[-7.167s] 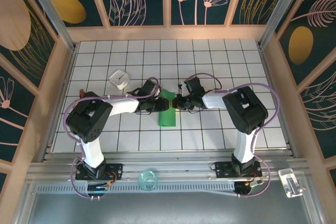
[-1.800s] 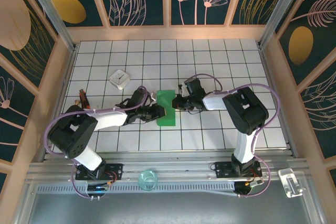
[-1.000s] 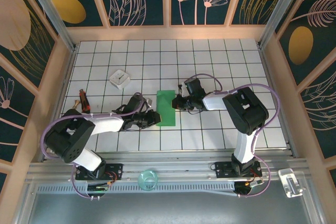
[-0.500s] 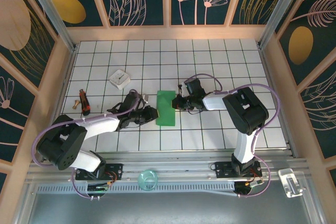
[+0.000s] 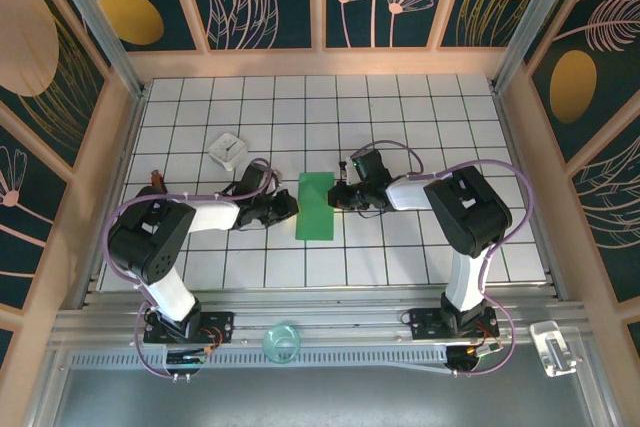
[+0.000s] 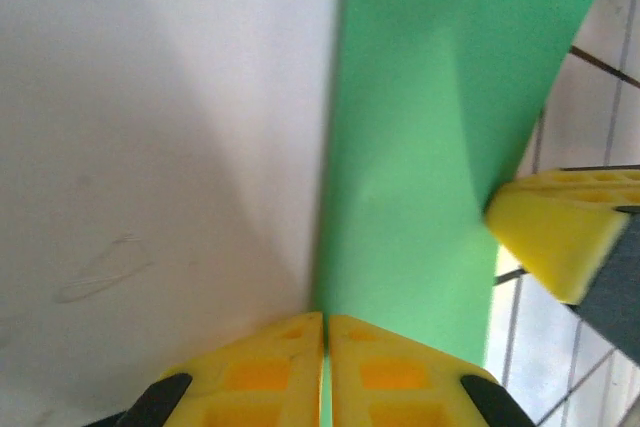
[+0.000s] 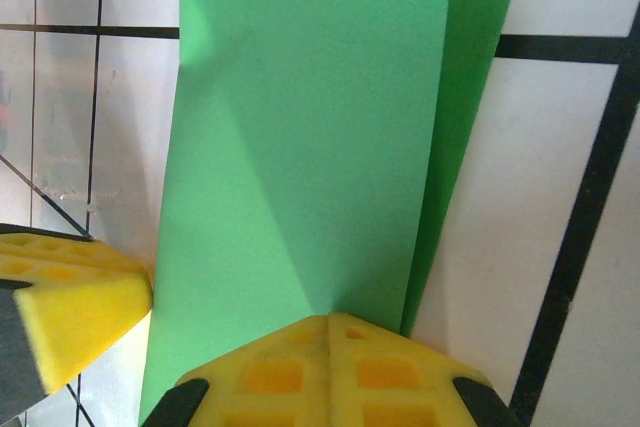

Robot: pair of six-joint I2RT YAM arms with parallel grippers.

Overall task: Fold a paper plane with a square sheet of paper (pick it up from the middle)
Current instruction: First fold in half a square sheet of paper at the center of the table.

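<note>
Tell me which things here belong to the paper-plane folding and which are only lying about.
Job: folded bright-green sheet of paper; left gripper; right gripper.
Lying about: small white square clock; clear round greenish object; clear plastic piece.

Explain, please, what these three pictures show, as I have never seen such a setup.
Two robot arms stand on a tiled table. One picture looks down from above; the other two come from a camera on each wrist. A green sheet of paper, folded in half, lies mid-table; a small white clock sits farther back on the left. The yellow-tipped left claw, nearly closed, is at the sheet's left edge; the right claw is closed at its right edge.
</note>
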